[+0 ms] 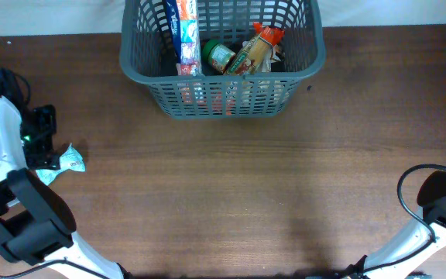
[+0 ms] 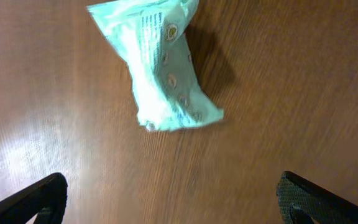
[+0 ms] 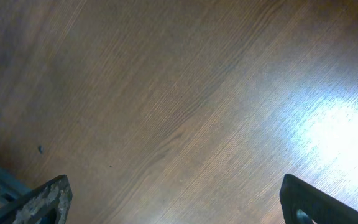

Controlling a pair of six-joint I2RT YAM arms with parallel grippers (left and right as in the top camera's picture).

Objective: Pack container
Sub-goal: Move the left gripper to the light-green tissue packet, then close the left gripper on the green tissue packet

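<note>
The dark grey basket (image 1: 223,99) sits at the far edge of the wooden table (image 1: 246,194), about in the middle, with its slotted front wall facing the arms. Inside it I can see a tall blue, red and white packet (image 1: 185,35) leaning on the left side. A jar with a green lid (image 1: 219,56) is next to it, and an orange-topped bag (image 1: 258,48) lies tilted on the right.

Over at the left edge of the table, well apart from the basket, lies a crumpled pale green packet (image 2: 166,68). The left gripper (image 2: 173,205) is just beside it with its two dark fingers spread wide. Nothing is between them, and the packet lies flat on the wood ahead of the tips, not touched.

The right arm is down at the near right corner. The right gripper (image 3: 179,205) is also spread wide, over bare wood and holding nothing. A corner of the basket's lattice just shows at the lower left edge of its wrist view.
</note>
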